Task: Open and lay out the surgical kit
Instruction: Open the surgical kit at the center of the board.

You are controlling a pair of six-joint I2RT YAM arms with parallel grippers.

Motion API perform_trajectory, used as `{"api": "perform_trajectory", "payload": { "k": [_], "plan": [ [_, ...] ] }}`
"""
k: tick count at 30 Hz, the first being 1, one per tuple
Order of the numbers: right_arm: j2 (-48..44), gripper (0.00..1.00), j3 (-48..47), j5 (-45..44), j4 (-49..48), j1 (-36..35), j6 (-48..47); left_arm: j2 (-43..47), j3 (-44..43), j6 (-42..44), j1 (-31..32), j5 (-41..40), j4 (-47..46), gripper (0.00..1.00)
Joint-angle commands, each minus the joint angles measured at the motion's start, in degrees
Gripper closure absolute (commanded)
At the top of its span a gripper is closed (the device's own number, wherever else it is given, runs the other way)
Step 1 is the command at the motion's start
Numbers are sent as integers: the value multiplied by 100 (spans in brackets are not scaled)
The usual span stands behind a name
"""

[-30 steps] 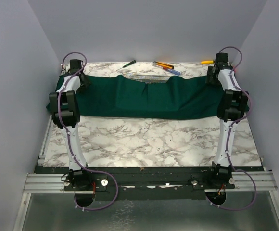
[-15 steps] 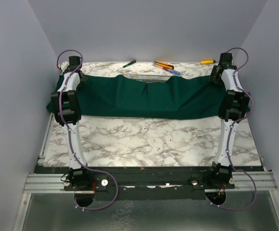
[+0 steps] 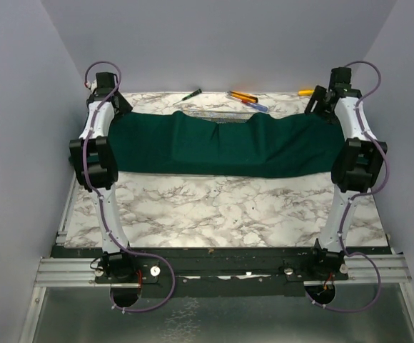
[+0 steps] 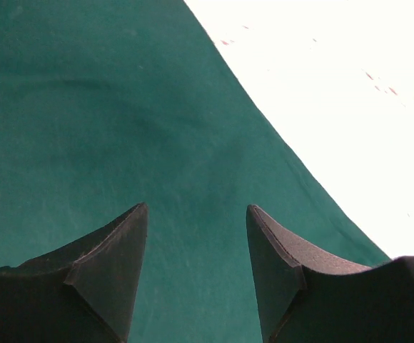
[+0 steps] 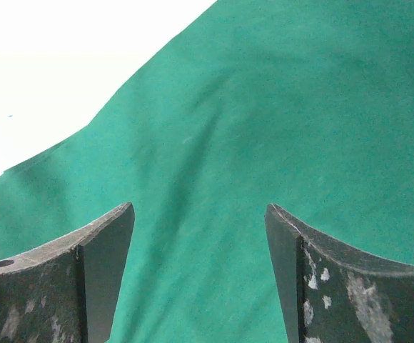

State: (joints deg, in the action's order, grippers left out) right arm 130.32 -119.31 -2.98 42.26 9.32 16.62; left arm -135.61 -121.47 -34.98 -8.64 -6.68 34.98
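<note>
You're hanging the left gripper (image 4: 196,271) and right gripper (image 5: 200,279) over opposite ends of the dark green cloth wrap (image 3: 221,143). Both are standing open and gripping nothing. The cloth is lying directly beneath each pair of fingers, with its edge running off just ahead. My guess is you're spacing them at the ends so the wrap is spreading flat instead of bunching over whatever's humped midway between them.

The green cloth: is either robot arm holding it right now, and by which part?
Nothing is held. Both pairs of jaws stand open just above the green cloth, with only bare cloth showing in the gaps and nothing pinched between them.
</note>
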Motion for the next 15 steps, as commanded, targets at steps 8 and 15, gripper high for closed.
{"api": "perform_trajectory", "payload": {
  "k": [8, 15],
  "plan": [
    [-1614, 23, 2248, 1051, -617, -1671, -97, 2059, 2183, 1438, 1276, 1198, -700, 38],
    [-1275, 35, 2249, 992, -616, -2016, -143, 2107, 2715, 1784, 1794, 1401, -1017, 36]
  ]
}}
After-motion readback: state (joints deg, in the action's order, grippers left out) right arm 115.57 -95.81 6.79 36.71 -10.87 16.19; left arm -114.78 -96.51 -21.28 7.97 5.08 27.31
